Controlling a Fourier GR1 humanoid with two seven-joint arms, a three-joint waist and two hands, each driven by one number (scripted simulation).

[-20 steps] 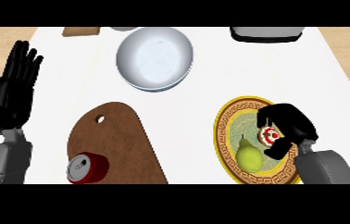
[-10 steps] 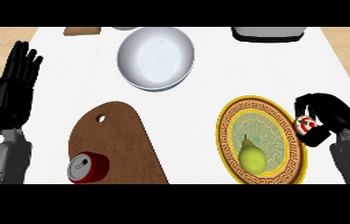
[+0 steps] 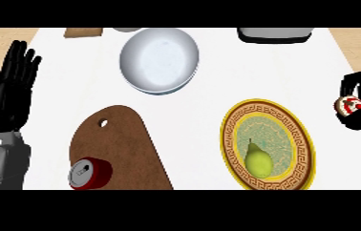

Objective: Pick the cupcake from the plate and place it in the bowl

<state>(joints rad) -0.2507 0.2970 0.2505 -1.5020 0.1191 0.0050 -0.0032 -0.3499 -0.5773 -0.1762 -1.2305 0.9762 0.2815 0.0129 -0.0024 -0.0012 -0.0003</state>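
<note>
Cupcake (image 3: 347, 105) sat curled inside my right hand (image 3: 350, 89) at the far right edge of the view, its red-and-white top showing between my dark fingers, which were wrapped round it. A second before, that same hand had been down over the plate (image 3: 304, 144), closed on the cupcake beside the pear; half a second before, it had already drawn off past the plate's right rim. By this moment it had carried further out and up, so that only part of the hand showed, well clear of the plate and off to its right.

That told me the pick was done: the cupcake was off the plate and in my hold, and only the pear (image 3: 258, 160) lay there, below and to the left of my hand. What remained was the placing. The bowl (image 3: 159, 59) stood well away to my upper left, beyond the plate, with nothing in it that I could see. I judged that my hand had to swing back across, passing above the plate's rim, and come over the bowl's middle before my fingers let go.

My left hand (image 3: 17, 89) rested at the left edge, fingers straight and up, holding nothing. Between it and the plate lay the wooden cutting board (image 3: 123, 149) with the can (image 3: 89, 173) on its near end, neither of them on the way I would have to travel.
</note>
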